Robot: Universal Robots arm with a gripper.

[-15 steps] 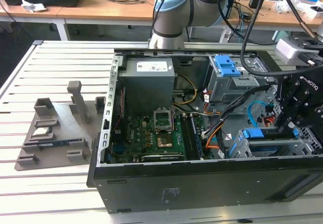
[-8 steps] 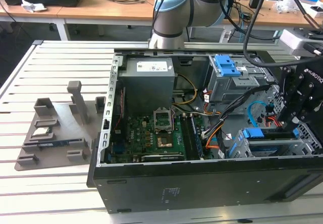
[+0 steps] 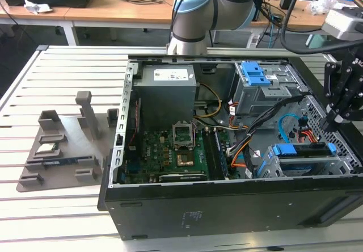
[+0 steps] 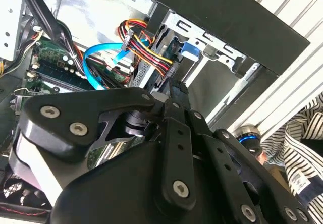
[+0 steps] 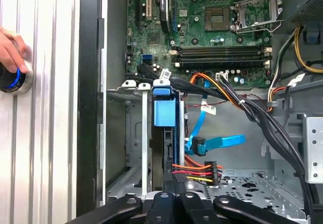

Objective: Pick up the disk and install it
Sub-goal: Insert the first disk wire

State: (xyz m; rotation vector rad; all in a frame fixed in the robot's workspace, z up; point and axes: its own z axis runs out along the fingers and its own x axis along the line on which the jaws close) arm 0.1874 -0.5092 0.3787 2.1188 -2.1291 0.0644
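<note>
The gripper (image 3: 334, 118) hangs at the exterior view's right end of the open PC case (image 3: 227, 206), just above the lower drive cage (image 3: 306, 161). The disk (image 3: 300, 150) sits edge-up in that cage, its blue carrier showing as a bright strip along the top; in the first wrist view the disk (image 5: 164, 114) stands in its slot between the cage's metal rails, blue end toward the motherboard (image 5: 202, 27). It looks seated or nearly so, prob. because the carrier rides the rails so the drive goes in one way only, but how deep it sits I can't tell from these angles.

Jaws: the black linkage crowds both wrist views and the tips are hidden behind it or past the frame edge, so whether they are parted, closed or still clamping the disk's end cannot be told. They line up w/ the disk's long axis, which fits a push-in or a hold along the slot.

The SATA and power cables (image 5: 202, 168) lie just beside the cage, not visibly plugged into the disk. A second blue-latched bay (image 3: 255, 73) sits farther back. On the table, a person's hand (image 5: 11, 50) rests on a round button (image 5: 15, 77) near the case, likely a stop or control kept in reach.
</note>
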